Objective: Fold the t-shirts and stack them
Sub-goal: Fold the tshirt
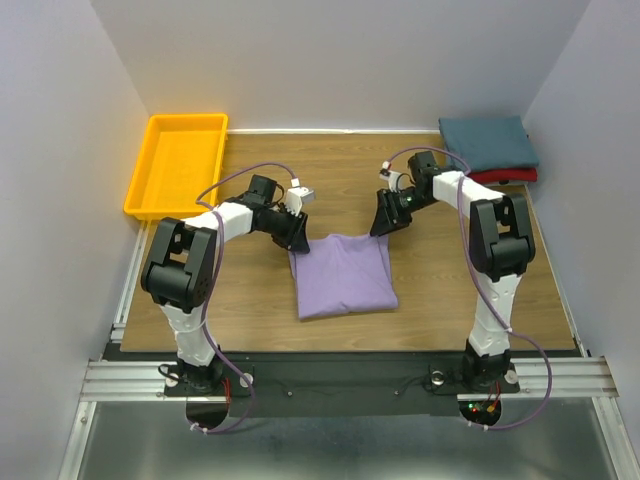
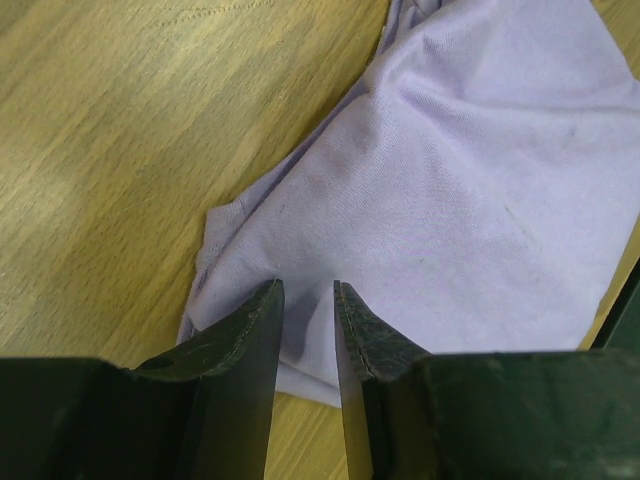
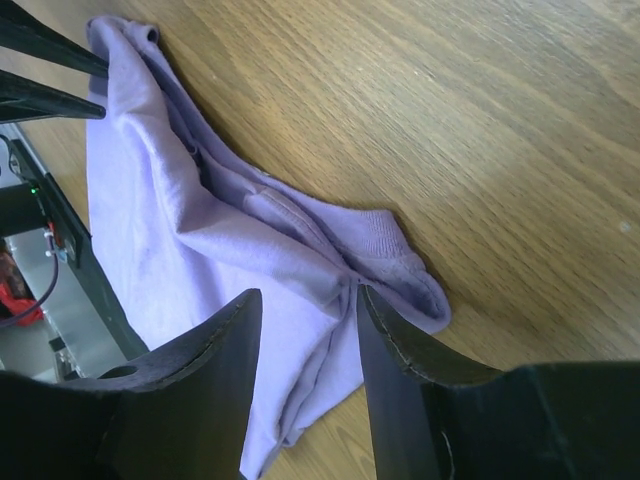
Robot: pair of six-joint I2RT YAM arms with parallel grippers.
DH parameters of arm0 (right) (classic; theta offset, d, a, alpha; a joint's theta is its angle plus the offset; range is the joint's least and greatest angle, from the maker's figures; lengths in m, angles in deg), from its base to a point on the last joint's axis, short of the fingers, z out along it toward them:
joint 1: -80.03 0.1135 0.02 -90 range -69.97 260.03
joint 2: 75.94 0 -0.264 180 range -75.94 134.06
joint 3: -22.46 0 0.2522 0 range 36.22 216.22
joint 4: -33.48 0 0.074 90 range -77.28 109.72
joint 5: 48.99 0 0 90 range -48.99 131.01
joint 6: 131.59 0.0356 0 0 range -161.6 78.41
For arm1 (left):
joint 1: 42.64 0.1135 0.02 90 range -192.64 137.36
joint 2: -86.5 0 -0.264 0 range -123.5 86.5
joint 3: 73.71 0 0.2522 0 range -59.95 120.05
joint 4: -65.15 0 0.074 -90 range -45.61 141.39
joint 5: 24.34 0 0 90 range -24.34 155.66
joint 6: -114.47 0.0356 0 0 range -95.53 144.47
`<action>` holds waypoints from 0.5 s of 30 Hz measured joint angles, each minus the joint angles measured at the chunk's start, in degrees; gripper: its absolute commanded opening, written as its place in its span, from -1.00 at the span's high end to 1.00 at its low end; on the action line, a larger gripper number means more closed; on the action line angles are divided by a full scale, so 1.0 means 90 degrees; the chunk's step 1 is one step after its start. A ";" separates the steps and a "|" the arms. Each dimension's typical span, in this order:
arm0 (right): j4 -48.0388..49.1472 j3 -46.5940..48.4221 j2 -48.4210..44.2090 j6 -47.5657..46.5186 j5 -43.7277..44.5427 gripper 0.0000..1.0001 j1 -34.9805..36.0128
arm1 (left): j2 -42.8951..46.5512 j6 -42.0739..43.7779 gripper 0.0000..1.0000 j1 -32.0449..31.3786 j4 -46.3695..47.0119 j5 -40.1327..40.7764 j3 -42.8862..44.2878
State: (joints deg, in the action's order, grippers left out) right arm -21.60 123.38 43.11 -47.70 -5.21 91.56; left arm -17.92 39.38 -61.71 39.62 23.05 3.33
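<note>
The lavender t-shirt [image 1: 345, 275] lies roughly folded in the middle of the table. My left gripper [image 1: 296, 238] is at its far left corner, and in the left wrist view its jaws [image 2: 308, 288] stand narrowly apart over the cloth's edge [image 2: 470, 180]. My right gripper [image 1: 383, 226] is at the far right corner. It is open [image 3: 306, 293] and straddles the bunched hem of the shirt [image 3: 170, 230], with creases running to its right fingertip. A dark teal t-shirt [image 1: 488, 142] lies folded on a red one [image 1: 510, 176] at the back right.
A yellow-orange tray [image 1: 176, 163] sits at the back left corner. White walls close in the table on three sides. The left gripper's fingers [image 3: 50, 70] show at the top left of the right wrist view.
</note>
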 measured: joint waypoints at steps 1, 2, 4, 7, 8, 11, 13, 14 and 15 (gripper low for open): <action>0.0010 0.0000 0.0029 0.0000 -0.0015 0.06 0.0012 | 0.0000 -0.0002 0.24 0.0000 0.0005 0.0000 0.0000; 0.0019 0.0000 0.0046 0.0000 -0.0022 0.07 0.0024 | 0.0000 -0.0002 0.24 0.0000 0.0010 0.0000 0.0000; 0.0032 -0.0010 0.0090 0.0012 -0.0036 0.08 0.0066 | -0.0002 -0.0002 0.25 0.0000 0.0032 0.0010 0.0000; 0.0080 -0.0097 0.0097 0.0019 -0.0058 0.09 0.0104 | -0.0012 -0.0002 0.25 0.0000 0.0053 0.0051 0.0000; 0.0083 -0.0109 0.0112 0.0017 -0.0063 0.13 0.0104 | -0.0022 -0.0002 0.25 0.0000 0.0053 0.0061 0.0000; 0.0104 -0.0129 0.0136 0.0027 -0.0078 0.37 0.0107 | -0.0066 -0.0002 0.28 0.0002 0.0078 0.0090 0.0000; 0.0126 -0.0148 0.0146 0.0010 -0.0083 0.64 0.0109 | -0.0090 -0.0002 0.32 0.0000 0.0090 0.0100 0.0000; 0.0138 -0.0168 0.0146 0.0019 -0.0085 0.73 0.0109 | -0.0092 -0.0002 0.34 0.0002 0.0092 0.0112 0.0000; 0.0143 -0.0182 0.0146 0.0022 -0.0083 0.89 0.0109 | -0.0092 0.0000 0.37 0.0000 0.0092 0.0124 0.0000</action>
State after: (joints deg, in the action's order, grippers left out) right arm -20.31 121.74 44.42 -47.51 -5.95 92.54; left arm -18.75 39.38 -61.71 40.45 24.17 3.33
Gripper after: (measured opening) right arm 0.172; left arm 0.345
